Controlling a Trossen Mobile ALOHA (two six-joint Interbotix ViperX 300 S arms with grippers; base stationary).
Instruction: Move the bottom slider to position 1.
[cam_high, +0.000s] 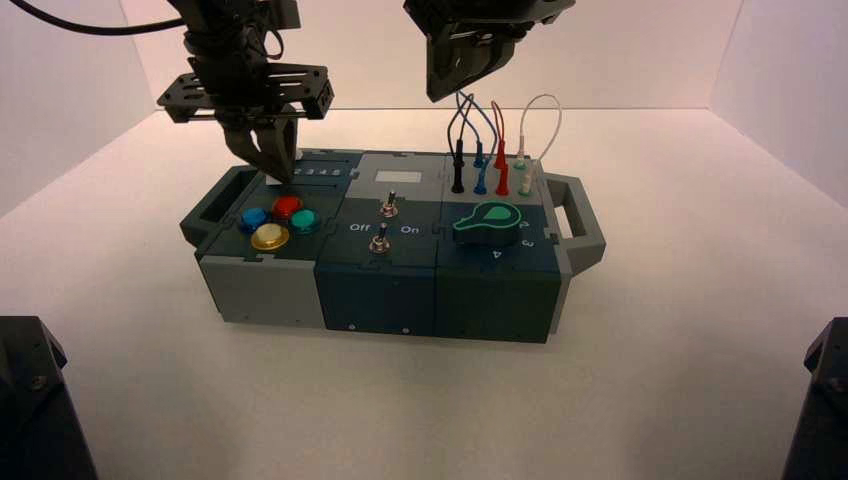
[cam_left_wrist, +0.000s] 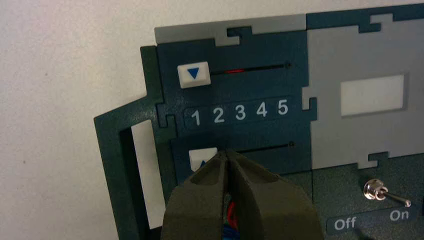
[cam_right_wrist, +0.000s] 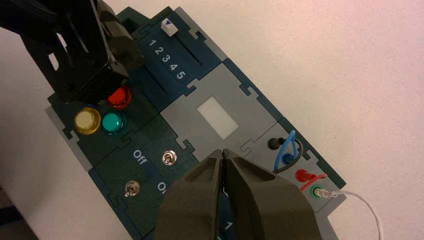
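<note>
The bottom slider (cam_left_wrist: 201, 157) is a small white knob with a blue triangle, at the end of its slot under the printed numeral 1 (cam_left_wrist: 196, 118) of the 1 2 3 4 5 row. My left gripper (cam_left_wrist: 226, 152) is shut, its tips right against the knob's side and partly hiding it. In the high view the left gripper (cam_high: 279, 175) points down at the box's back left corner. The top slider (cam_left_wrist: 193, 74) also sits at the 1 end. My right gripper (cam_right_wrist: 222, 151) is shut and empty, held high above the box's right half (cam_high: 440, 95).
The box (cam_high: 390, 290) carries blue, red, teal and yellow round buttons (cam_high: 270, 237) at front left, two silver toggles (cam_high: 391, 206) by Off/On lettering, a grey panel with a white window (cam_left_wrist: 371, 95), a green dial (cam_high: 488, 223) and plugged wires (cam_high: 500, 150) at the right.
</note>
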